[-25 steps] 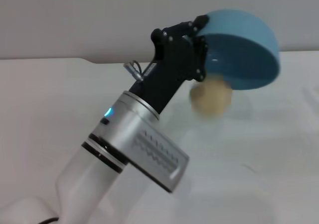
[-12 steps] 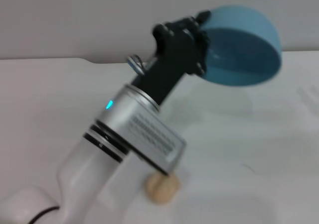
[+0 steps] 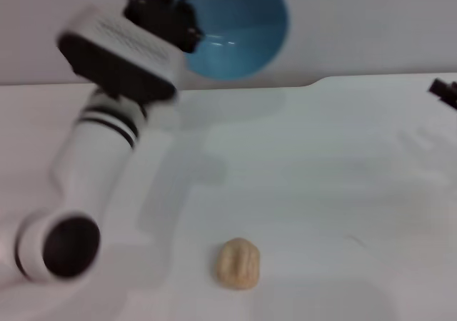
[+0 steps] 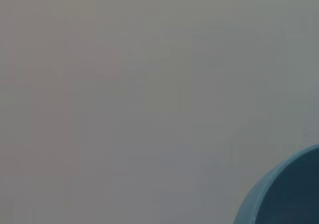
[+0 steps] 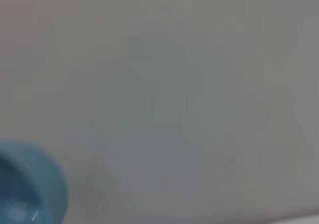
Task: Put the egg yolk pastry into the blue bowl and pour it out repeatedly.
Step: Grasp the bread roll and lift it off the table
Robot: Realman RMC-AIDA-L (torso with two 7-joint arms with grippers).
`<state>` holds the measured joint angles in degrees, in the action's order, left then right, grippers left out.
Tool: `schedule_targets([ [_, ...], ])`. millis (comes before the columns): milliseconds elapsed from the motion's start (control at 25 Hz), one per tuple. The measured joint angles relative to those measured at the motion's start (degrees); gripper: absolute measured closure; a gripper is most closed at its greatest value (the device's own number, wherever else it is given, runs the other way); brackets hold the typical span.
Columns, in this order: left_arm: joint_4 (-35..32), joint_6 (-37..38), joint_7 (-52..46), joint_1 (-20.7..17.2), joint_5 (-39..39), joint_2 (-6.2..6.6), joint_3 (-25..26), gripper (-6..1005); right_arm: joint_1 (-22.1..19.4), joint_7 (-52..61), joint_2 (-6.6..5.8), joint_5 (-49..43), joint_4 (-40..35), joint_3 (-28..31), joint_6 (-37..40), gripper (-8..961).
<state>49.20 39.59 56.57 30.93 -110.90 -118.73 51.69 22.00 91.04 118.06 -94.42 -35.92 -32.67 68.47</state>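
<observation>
The pastry [image 3: 238, 264] lies alone on the white table [image 3: 321, 192], near its front edge, well apart from and far below the left gripper [image 3: 178, 14]. That gripper is raised high at the back left, pinching the rim of the blue bowl [image 3: 239, 25], which is tipped with its hollow facing the head camera and nothing inside it. The bowl's edge also shows in both wrist views. The right gripper [image 3: 444, 91] barely enters at the far right edge; whether it is spread or pressed together cannot be told.
</observation>
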Motion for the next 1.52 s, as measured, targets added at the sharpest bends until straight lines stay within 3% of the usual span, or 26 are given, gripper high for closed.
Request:
schedule_targets([
  [240,-0.1,-24.6,0.4,0.4,6.9,0.43,19.8,982,4.3,1.8,0.01,-11.7,0.2,-3.4,-0.1,516],
  [520,-4.4,-51.0,0.1,1.2,6.7,0.94,43.9,983,10.3,8.3,-0.03,-24.5,0.1,-7.7,-0.8,521],
  [680,-5.2,-63.3,-1.0,1.3,2.8,1.58,53.9,983,12.6,12.3,-0.01,-27.8,-0.6,-12.8,-0.4,523],
  [760,-4.3,-73.4,-7.7,1.6,-6.0,2.37,59.5,983,13.3,13.8,-0.04,-28.3,-1.1,-15.4,-0.2,525],
  [800,-4.3,-73.4,-7.7,1.6,-6.0,2.37,59.5,983,13.7,14.4,-0.04,-28.3,-1.4,-16.6,-0.1,525],
  [960,-0.8,-83.7,-21.3,2.3,-20.1,3.64,62.0,982,14.4,16.8,0.07,-28.4,-3.8,-21.5,0.9,528],
  [1120,4.2,-92.7,-29.7,2.4,-30.4,3.79,63.2,982,16.0,19.3,0.18,-28.4,-5.1,-26.4,2.7,531],
  [1240,6.9,-97.8,-31.0,1.9,-32.2,3.32,63.6,982,17.4,21.0,0.13,-28.4,-5.1,-31.2,3.0,533],
  [1520,7.4,-99.6,-31.1,1.7,-32.6,2.58,63.6,982,21.1,25.6,0.57,-28.4,-4.4,-45.0,2.9,537],
])
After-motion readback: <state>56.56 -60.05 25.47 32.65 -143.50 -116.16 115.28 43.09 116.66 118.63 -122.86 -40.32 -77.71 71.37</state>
